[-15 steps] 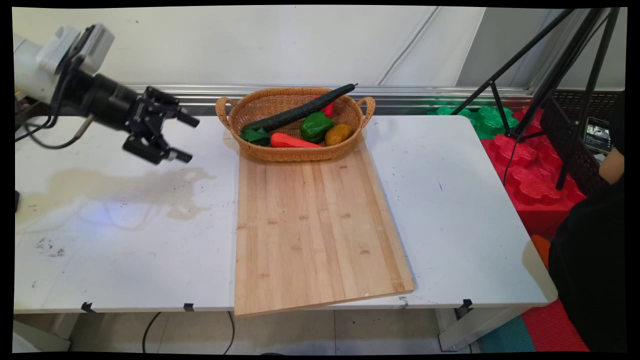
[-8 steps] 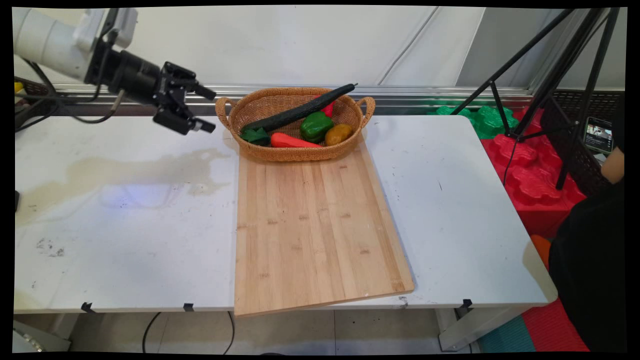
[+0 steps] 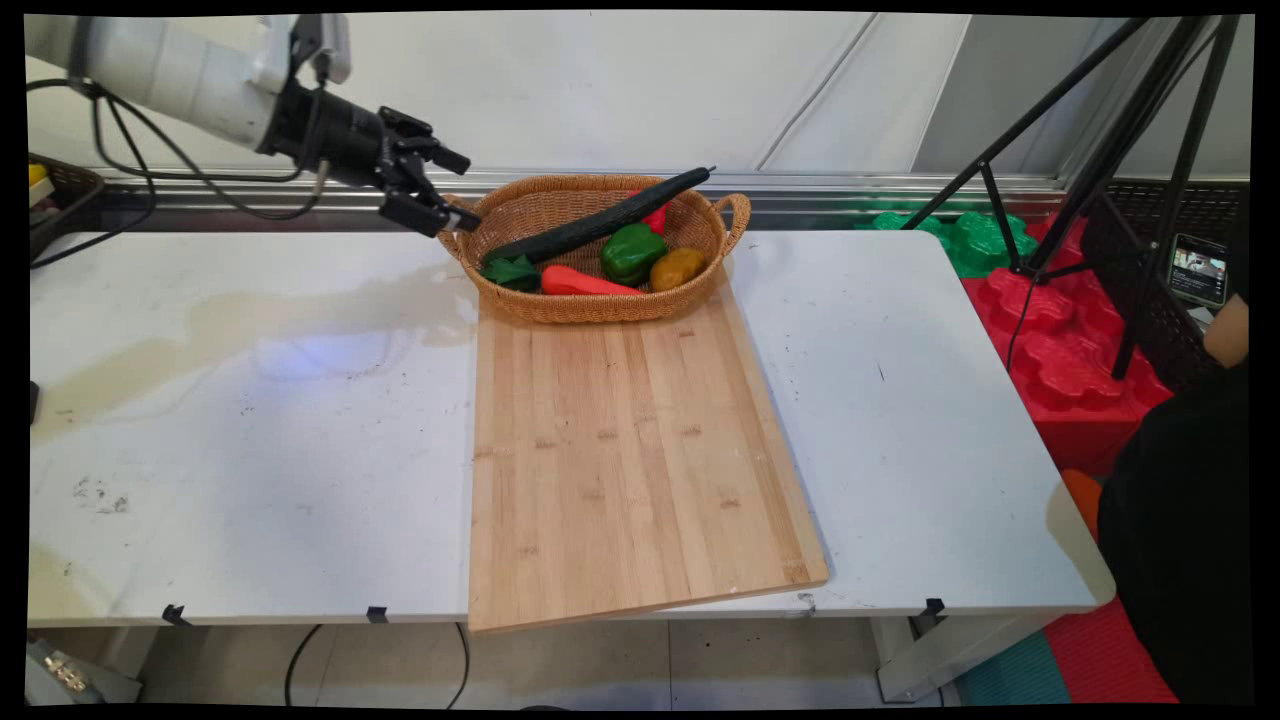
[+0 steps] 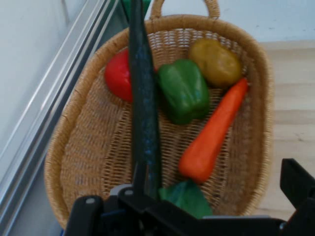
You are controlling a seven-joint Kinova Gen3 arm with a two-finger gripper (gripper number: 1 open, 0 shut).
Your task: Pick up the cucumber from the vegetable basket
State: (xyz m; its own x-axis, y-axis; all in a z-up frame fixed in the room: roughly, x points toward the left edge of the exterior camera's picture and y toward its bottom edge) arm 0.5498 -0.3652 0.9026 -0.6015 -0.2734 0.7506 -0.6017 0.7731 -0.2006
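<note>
The main view looks down across the table (image 3: 250,480) toward the wall, while the hand view peers closely into the shared basket (image 3: 590,305) (image 4: 83,147).

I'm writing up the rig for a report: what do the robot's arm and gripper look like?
The arm is made of smooth white rounded tube sections ending in a black cylindrical wrist. A pale boxy module sits on top near the wrist. Thin black cables hang in loops beneath it. The gripper is black, an angular linkage with two jaws; no lettering shows.
</note>
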